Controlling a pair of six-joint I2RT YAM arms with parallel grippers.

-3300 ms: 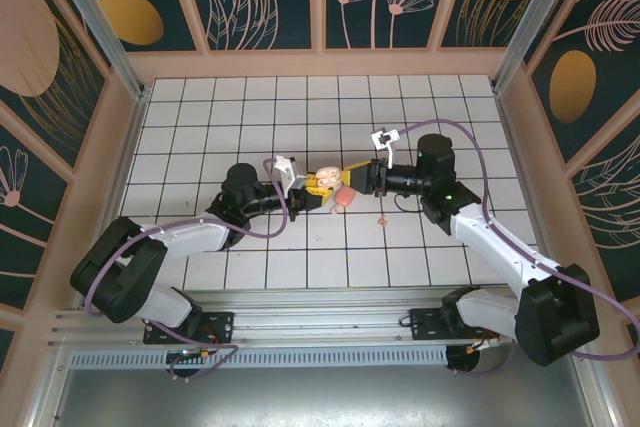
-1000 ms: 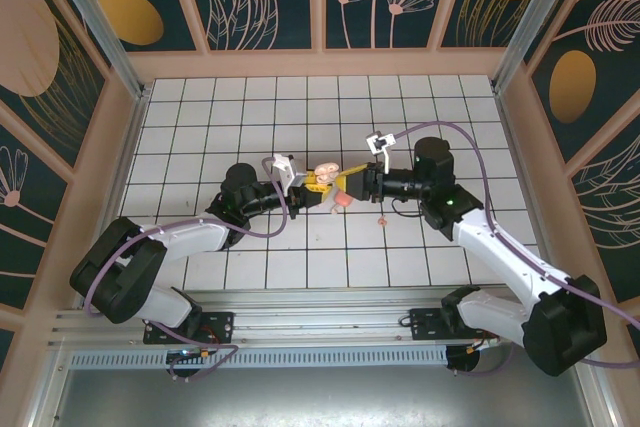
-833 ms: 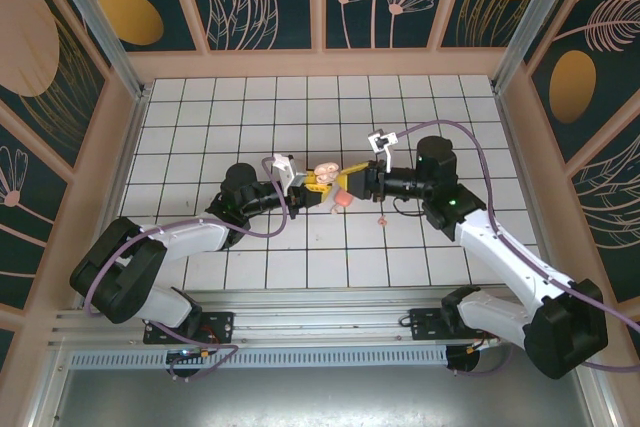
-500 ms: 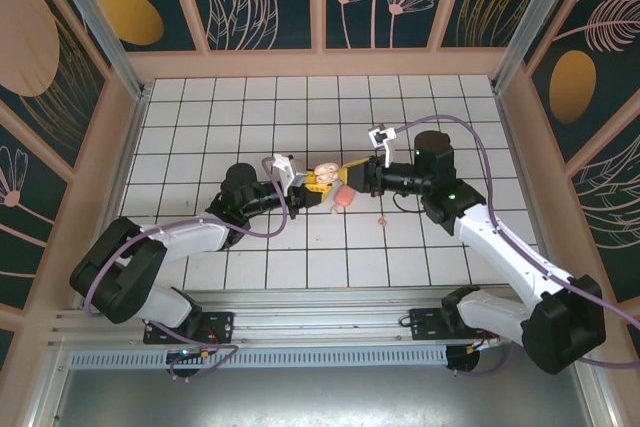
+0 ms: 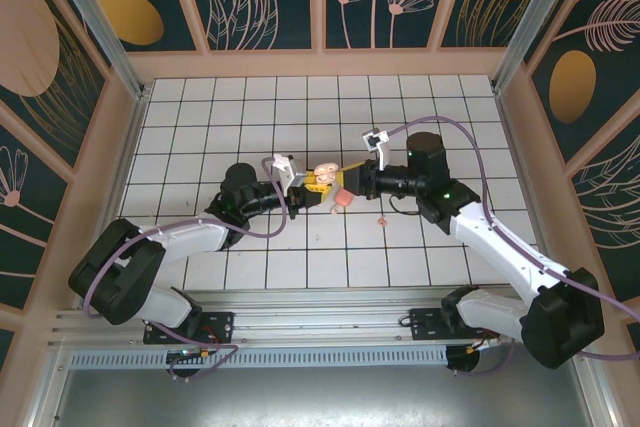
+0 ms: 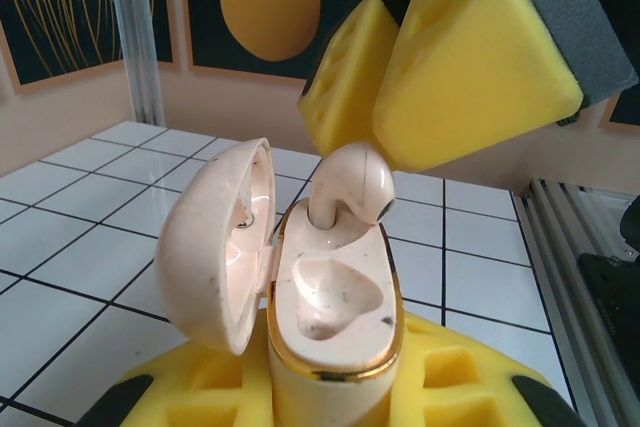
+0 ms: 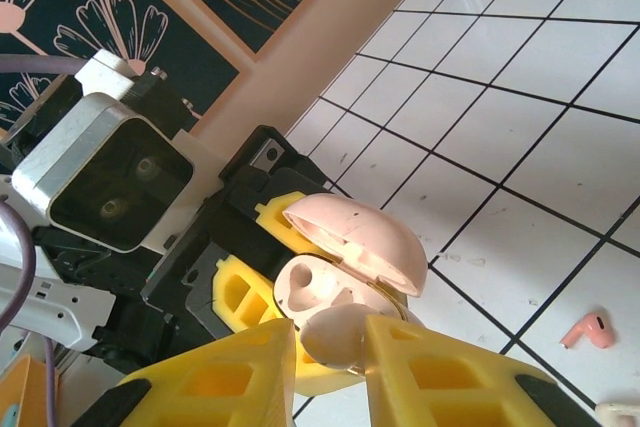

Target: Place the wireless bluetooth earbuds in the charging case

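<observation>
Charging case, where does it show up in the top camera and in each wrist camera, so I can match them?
Top external: the charging case sits at the centre of the picture.
Left wrist: the charging case is at centre, lid swung left.
Right wrist: the charging case is at lower centre, lid open.
Shared landmark: the right gripper's yellow fingers right at it.

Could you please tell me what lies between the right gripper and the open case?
An earbud: the right gripper's parted fingertips are just at the top of it, with its lower end in the far slot of the case, as the left wrist view shows.
</observation>
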